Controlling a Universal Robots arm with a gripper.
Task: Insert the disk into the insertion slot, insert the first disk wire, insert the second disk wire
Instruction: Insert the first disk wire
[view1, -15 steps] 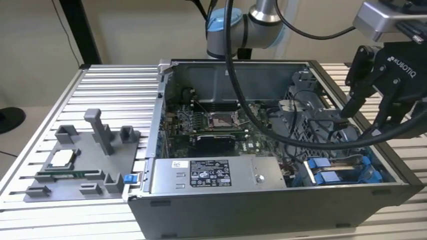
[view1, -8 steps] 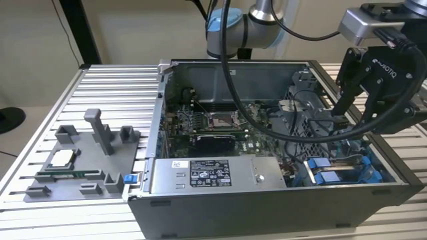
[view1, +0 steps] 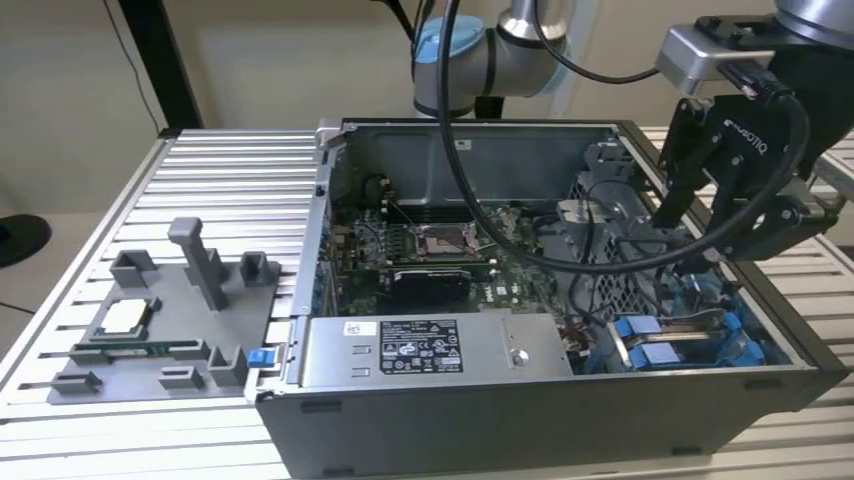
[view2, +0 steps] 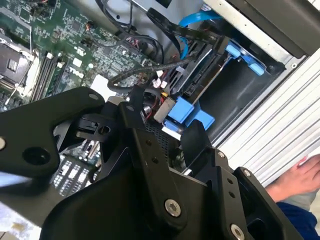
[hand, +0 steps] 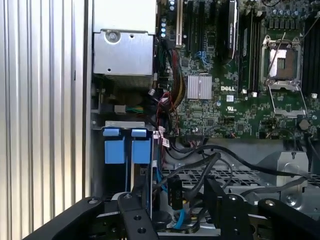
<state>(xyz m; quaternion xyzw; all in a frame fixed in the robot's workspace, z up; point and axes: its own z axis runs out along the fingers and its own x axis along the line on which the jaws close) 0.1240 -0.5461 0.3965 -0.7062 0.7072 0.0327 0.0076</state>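
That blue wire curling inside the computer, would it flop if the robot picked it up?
Probably floppy: the blue wire bends in a loose curve in the second wrist view, so it would likely droop. It looks thin, so probably light. It lies among black cables and might snag.

insertion slot (view1: 694, 338) at the exterior view's right of power supply box (view1: 400, 350)

A grey parts holder (view1: 160, 330) lies on the slatted table (view1: 227, 170) beside the computer case (view1: 534, 420).
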